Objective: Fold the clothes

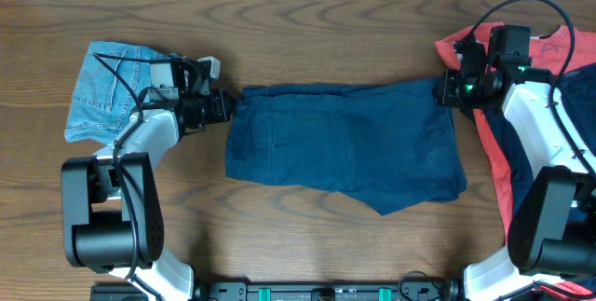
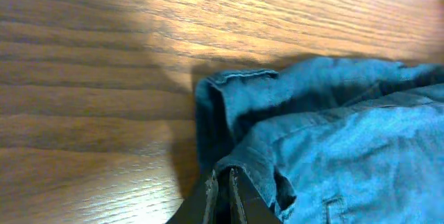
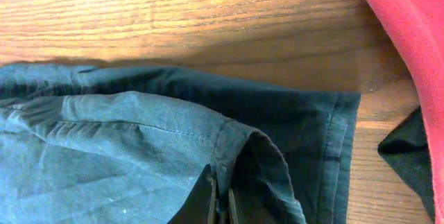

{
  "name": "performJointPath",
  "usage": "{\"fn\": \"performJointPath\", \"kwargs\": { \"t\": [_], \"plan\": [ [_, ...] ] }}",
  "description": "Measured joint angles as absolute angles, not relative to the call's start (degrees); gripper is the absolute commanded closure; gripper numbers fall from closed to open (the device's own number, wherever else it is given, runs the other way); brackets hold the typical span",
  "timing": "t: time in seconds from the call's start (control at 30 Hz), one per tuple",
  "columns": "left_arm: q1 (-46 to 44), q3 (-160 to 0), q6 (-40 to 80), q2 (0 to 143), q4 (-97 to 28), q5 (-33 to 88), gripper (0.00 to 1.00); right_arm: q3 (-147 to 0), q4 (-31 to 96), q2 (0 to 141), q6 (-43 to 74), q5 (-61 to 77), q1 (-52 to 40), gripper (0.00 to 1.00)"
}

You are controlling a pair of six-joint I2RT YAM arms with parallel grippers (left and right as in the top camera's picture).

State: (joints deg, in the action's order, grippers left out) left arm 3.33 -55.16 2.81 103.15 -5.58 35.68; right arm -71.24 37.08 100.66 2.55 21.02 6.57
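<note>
Overhead view, item one: navy garment (image 1: 345, 143), spread flat at the centre of the table (image 1: 307, 21). I logged the left gripper (image 1: 231, 107) clamped on its ten o'clock corner and the right gripper (image 1: 443, 89) pinched on its two o'clock corner. Both wrist views showed the hem nipped tight. Denim shorts (image 1: 98, 96) lay at its nine o'clock, coral T-shirt (image 1: 498, 166) at three o'clock.

Table (image 1: 307, 245) bears navy shorts (image 1: 345, 143); denim shorts (image 1: 98, 96); T-shirt (image 1: 495, 175).
</note>
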Motion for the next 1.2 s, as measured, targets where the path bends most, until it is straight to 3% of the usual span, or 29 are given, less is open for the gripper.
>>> {"fn": "performJointPath", "kwargs": {
  "t": [0.3,0.53,0.7,0.77,0.87,1.07,1.2],
  "plan": [
    [3.33,-55.16,3.25,97.82,-7.33,37.36,0.9,-71.24,38.02,94.21,3.36,20.25,7.22,0.99],
    [3.33,-55.16,3.22,94.48,-9.39,37.56,0.89,-71.42,40.73,86.19,8.49,10.5,8.08,0.99],
    [3.31,-55.16,3.36,94.48,-10.5,37.56,0.83,-71.42,41.32,90.56,11.94,4.91,8.08,0.87],
    [3.31,-55.16,3.4,94.48,-11.11,37.56,0.75,-71.42,41.3,93.93,14.68,1.3,8.08,0.66],
    [3.31,-55.16,3.7,94.48,-13.21,37.56,0.69,-71.42,41.25,98.21,18.46,-2.85,8.45,0.46],
    [3.31,-55.16,2.98,94.48,-16.19,37.56,0.59,-71.4,42.09,102.13,20.91,-6.15,10.28,0.42],
    [2.39,-55.16,2.09,94.48,-16.62,37.54,0.49,-71.4,43.97,100.82,17.19,-0.54,10.74,0.43]
  ]
}}
